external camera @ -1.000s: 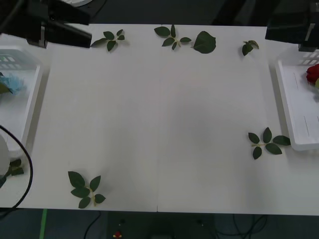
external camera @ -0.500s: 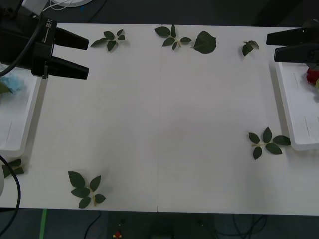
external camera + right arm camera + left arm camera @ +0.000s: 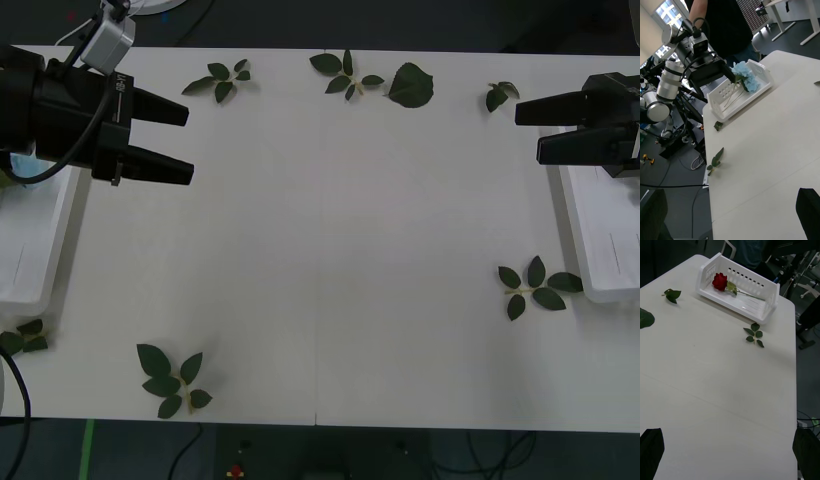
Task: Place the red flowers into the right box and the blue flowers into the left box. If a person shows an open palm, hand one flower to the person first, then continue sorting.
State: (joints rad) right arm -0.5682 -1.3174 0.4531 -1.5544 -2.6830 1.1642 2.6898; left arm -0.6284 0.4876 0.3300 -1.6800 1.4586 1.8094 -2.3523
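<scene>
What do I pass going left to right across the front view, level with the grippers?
Left box → left gripper, open → bare table → right gripper, open → right box.

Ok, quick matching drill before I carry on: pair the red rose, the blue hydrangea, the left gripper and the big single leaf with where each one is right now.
Things:
1. red rose
2. blue hydrangea
3. left gripper
4. big single leaf

Places:
A. at the table's far edge, near the middle
B. lying in the right box
C. open, over the table beside the left box
D. lying in the left box

Pairs: 1-B, 2-D, 3-C, 4-A
</scene>
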